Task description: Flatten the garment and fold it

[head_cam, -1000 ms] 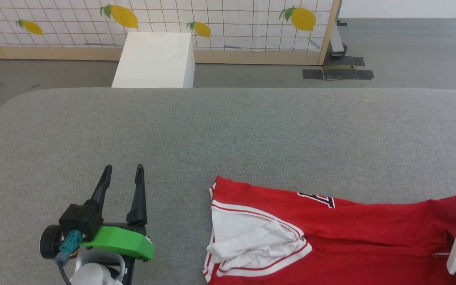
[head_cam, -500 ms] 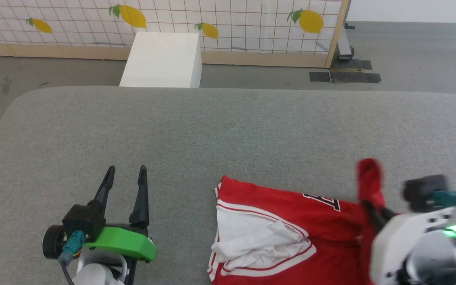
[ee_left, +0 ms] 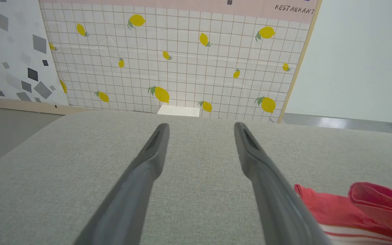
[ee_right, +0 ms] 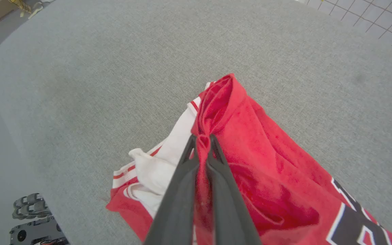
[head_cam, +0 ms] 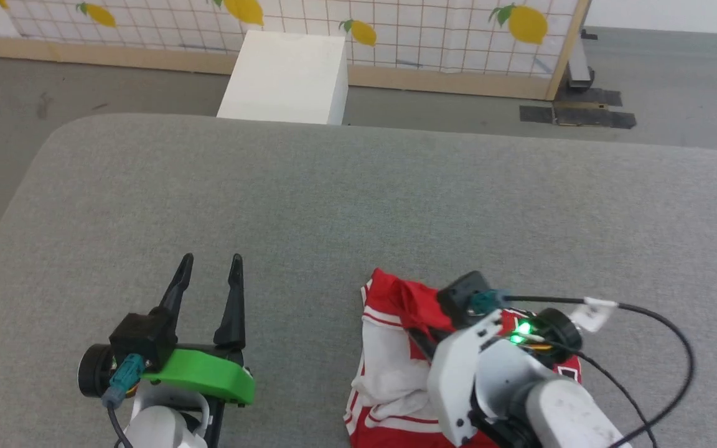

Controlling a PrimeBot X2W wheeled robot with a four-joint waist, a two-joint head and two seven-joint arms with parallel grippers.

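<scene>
Red garment (ee_right: 271, 163) fold pinched in right hand (ee_right: 202, 137), rest lying beneath it.

A pink strip (ee_left: 182, 4) above the lemon-tiled panel (ee_left: 182, 71) read "RESTAURANT", its last letter seemingly clipped. On the garment (ee_right: 271, 146), the black lettering (ee_right: 350, 217) was cropped too far to read.

Grey fabric-covered surface (head_cam: 333, 186), rounded corners, spanning the near field. White box (head_cam: 284, 78) on the grey floor (head_cam: 116, 87), just beyond the far edge. Behind it, wood-framed grid panel (head_cam: 445, 31) printed with yellow lemons. Black tape patches (head_cam: 576, 115) at the panel's right foot. In the left wrist view, grey-flecked white panel (ee_left: 9, 51) beside the lemon panel; pale wall (ee_left: 359, 61) opposite.
</scene>
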